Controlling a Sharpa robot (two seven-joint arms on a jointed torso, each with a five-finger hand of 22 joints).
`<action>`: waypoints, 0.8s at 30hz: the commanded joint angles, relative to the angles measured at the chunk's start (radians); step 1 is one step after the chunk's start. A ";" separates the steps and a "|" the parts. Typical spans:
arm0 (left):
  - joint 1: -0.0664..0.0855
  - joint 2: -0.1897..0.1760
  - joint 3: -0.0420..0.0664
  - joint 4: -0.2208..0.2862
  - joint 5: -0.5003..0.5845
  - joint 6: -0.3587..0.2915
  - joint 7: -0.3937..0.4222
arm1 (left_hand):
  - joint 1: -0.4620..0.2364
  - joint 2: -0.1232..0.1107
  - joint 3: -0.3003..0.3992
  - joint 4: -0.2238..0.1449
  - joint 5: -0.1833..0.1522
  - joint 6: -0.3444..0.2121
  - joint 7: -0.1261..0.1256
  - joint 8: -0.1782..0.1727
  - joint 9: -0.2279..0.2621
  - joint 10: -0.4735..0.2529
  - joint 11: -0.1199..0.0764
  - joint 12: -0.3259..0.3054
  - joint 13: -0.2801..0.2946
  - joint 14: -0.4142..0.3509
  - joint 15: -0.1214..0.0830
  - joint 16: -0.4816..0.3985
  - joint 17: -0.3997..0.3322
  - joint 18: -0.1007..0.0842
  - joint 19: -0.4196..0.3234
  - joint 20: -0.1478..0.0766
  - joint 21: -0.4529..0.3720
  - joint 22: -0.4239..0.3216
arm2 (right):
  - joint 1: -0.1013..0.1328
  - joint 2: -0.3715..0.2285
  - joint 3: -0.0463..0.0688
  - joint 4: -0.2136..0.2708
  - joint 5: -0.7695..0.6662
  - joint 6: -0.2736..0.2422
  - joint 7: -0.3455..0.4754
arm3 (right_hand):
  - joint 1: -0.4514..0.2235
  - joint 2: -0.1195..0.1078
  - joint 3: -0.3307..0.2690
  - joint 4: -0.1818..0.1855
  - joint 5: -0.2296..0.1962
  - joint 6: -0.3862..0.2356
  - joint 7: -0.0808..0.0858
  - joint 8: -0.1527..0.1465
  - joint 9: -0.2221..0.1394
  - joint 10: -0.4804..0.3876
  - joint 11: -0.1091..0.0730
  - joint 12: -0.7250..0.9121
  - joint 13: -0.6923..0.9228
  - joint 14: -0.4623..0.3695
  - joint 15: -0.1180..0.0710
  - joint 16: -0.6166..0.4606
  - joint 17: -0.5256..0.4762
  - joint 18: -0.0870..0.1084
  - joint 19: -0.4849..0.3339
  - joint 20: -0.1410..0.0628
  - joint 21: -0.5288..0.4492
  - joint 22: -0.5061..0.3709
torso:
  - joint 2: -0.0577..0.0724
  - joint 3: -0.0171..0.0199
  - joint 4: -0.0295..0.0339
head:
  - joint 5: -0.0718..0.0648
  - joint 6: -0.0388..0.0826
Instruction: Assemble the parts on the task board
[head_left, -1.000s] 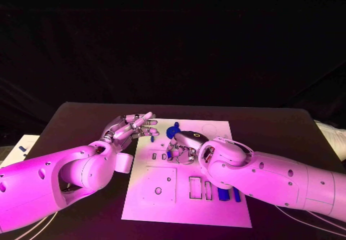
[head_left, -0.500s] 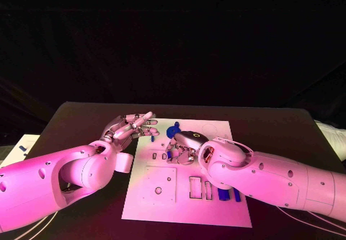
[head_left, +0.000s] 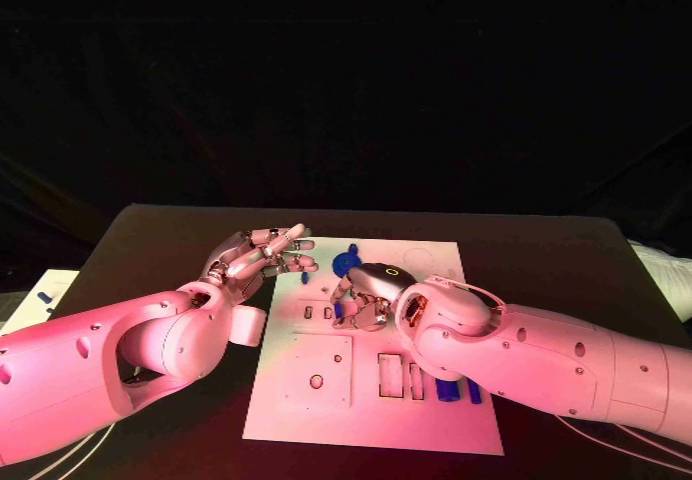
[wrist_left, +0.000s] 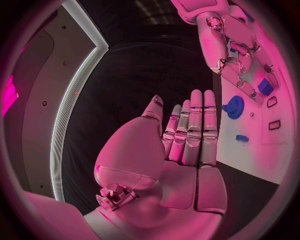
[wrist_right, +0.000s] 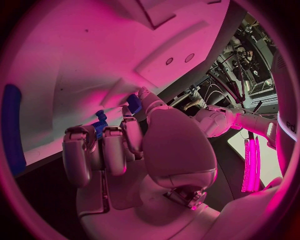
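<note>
The white task board (head_left: 310, 405) lies in the middle of the black table. My right hand (head_left: 366, 294) is curled above its far half, thumb and a finger pinching a small blue part (wrist_right: 133, 103) over the board (wrist_right: 94, 50). A second small blue piece (wrist_right: 100, 126) shows beside its other fingers. My left hand (head_left: 261, 254) hovers open over the board's far left corner, fingers straight (wrist_left: 190, 132) and holding nothing. A blue gear (head_left: 346, 264) sits just beyond the right hand, also visible as the gear (wrist_left: 234, 106) next to a blue square part (wrist_left: 265, 86).
Two blue bars (head_left: 459, 390) lie on the board's right side beside my right forearm. Rectangular slots (head_left: 389, 372) and a raised square panel (head_left: 315, 370) fill the near half. A white sheet (head_left: 43, 295) lies at the table's left edge.
</note>
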 joint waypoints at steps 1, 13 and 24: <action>0.000 0.001 0.001 0.001 0.002 0.020 0.006 | 0.005 0.006 0.000 -0.008 -0.001 -0.001 0.005 -0.007 0.000 0.001 0.007 -0.007 -0.001 0.000 0.003 -0.007 0.002 0.010 -0.006 0.002 -0.005 -0.001 | -0.008 -0.005 -0.007 -0.004 -0.016 -0.014 -0.026 | -0.009 -0.002 -0.007 0.001 -0.007 -0.005 -0.004 0.001 0.002 -0.005 -0.001 -0.003 0.051 0.075 0.008 -0.003 0.121 -0.002 0.016 0.010 -0.005 0.155 | 0.000 0.0003 0.0002 | 0.000 0.000; 0.000 0.001 0.000 -0.005 -0.010 0.038 -0.033 | 0.003 0.009 -0.005 -0.018 -0.002 0.006 -0.008 -0.016 0.000 0.011 -0.008 -0.021 -0.001 0.100 -0.022 0.062 0.059 0.013 0.070 -0.021 0.060 0.031 | -0.010 -0.054 0.000 0.054 0.127 -0.177 0.217 | -0.020 -0.013 -0.061 0.033 0.001 -0.053 0.005 0.001 -0.002 -0.013 0.008 -0.013 0.043 0.077 0.016 0.002 0.133 0.000 0.012 0.018 -0.010 0.149 | -0.001 0.0003 0.0007 | 0.005 0.001; 0.001 0.004 0.000 -0.037 -0.231 0.078 -0.299 | -0.021 0.004 -0.036 -0.016 -0.003 0.063 -0.058 -0.012 0.009 0.208 -0.075 0.083 0.074 0.273 -0.090 0.815 0.709 -0.024 0.270 -0.089 0.515 0.447 | 0.046 -0.205 0.024 0.159 0.389 -0.116 0.374 | -0.006 0.000 -0.097 0.048 0.025 -0.060 0.008 0.006 0.003 -0.023 0.011 -0.021 0.037 0.074 0.020 -0.006 0.122 0.002 0.003 0.022 -0.017 0.139 | -0.008 0.0045 -0.0055 | 0.014 0.003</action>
